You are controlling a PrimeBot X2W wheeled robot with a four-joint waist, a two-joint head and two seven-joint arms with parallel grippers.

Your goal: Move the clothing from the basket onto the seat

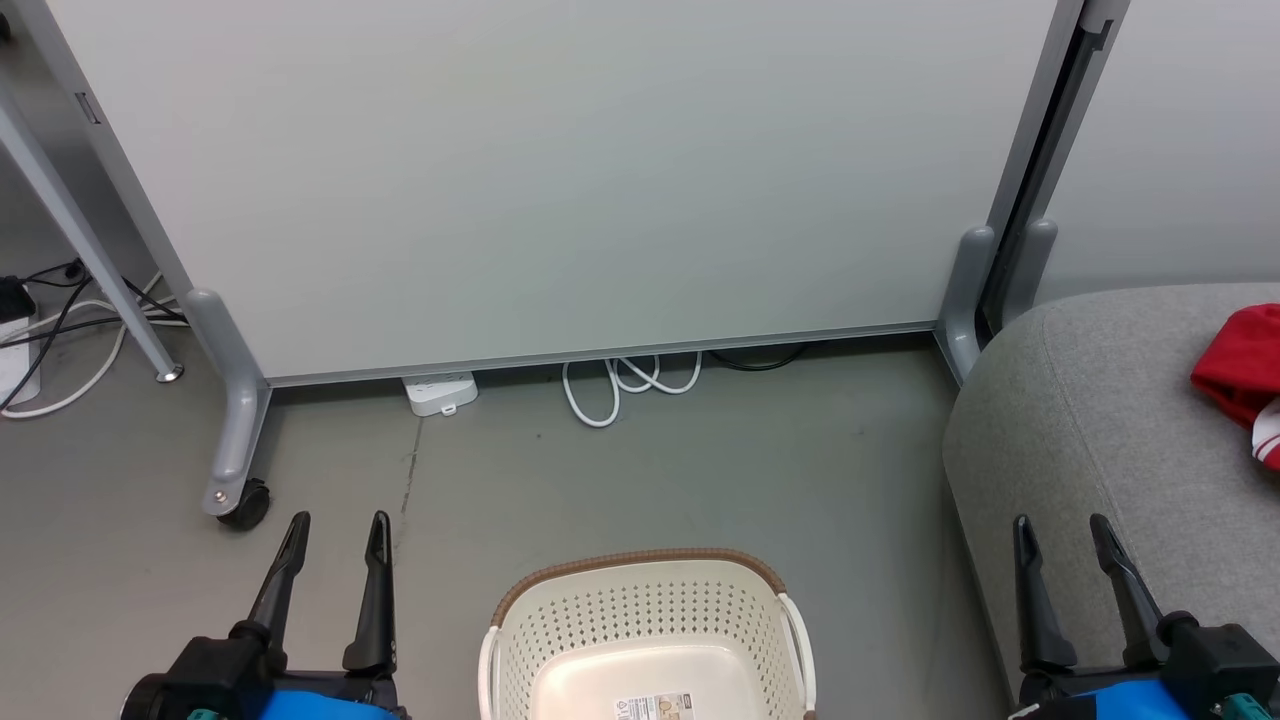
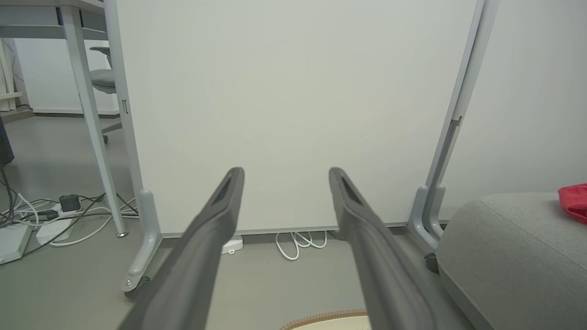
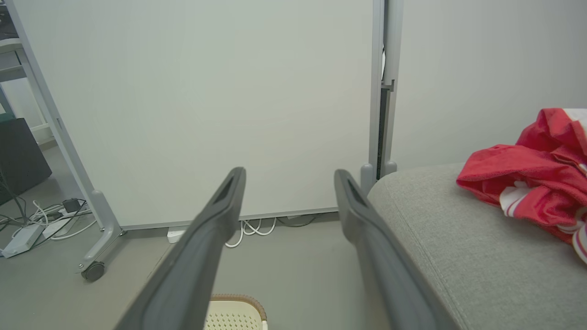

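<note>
The cream perforated basket (image 1: 648, 640) with a brown rim stands on the floor at the bottom centre of the head view; its inside shows bare plastic and a paper label. Red clothing (image 1: 1245, 375) with white stripes lies on the grey seat (image 1: 1080, 420) at the right, and is larger in the right wrist view as clothing (image 3: 532, 183) on the seat (image 3: 440, 238). My left gripper (image 1: 338, 525) is open, left of the basket. My right gripper (image 1: 1060, 528) is open over the seat's front left corner. Both hold nothing.
A white partition panel (image 1: 560, 180) on grey wheeled legs (image 1: 232, 440) stands behind the basket. A white power strip (image 1: 440, 392) and coiled cable (image 1: 625, 385) lie at its foot. More cables (image 1: 60, 330) and a table leg (image 1: 90, 250) are at the left.
</note>
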